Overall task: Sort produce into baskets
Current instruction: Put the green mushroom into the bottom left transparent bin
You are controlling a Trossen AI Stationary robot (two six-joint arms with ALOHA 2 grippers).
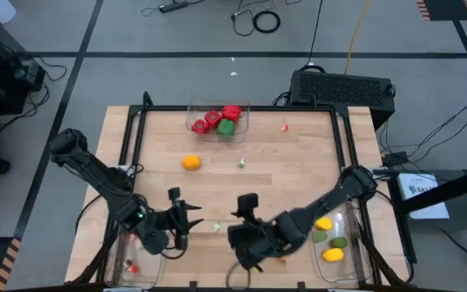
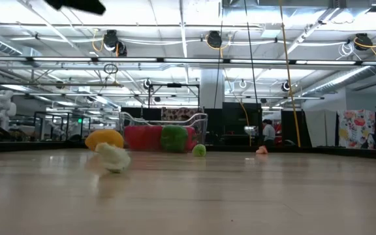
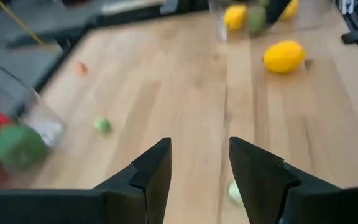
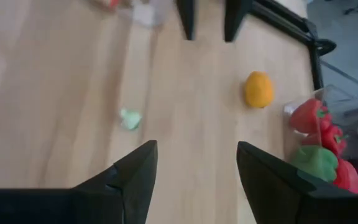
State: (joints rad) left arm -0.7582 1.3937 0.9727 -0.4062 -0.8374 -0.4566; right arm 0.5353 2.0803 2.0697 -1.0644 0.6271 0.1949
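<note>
Heads up: both grippers, left gripper [image 3: 199,168] and right gripper [image 4: 196,171], hang open, holding nothing. You could nudge the pale green bit [image 4: 130,119] away if either drops off-centre.

Overhead, table-level and two wrist cameras share the table [image 1: 298,174].

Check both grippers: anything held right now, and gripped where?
Nothing held. Left gripper and right gripper both stand open over bare table, nothing between their fingers.

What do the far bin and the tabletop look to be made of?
The far bin looks like clear, glossy plastic: the peppers show through its walls. The tabletop looks like pale, smooth-finished wood, with plank seams and grain showing.
</note>
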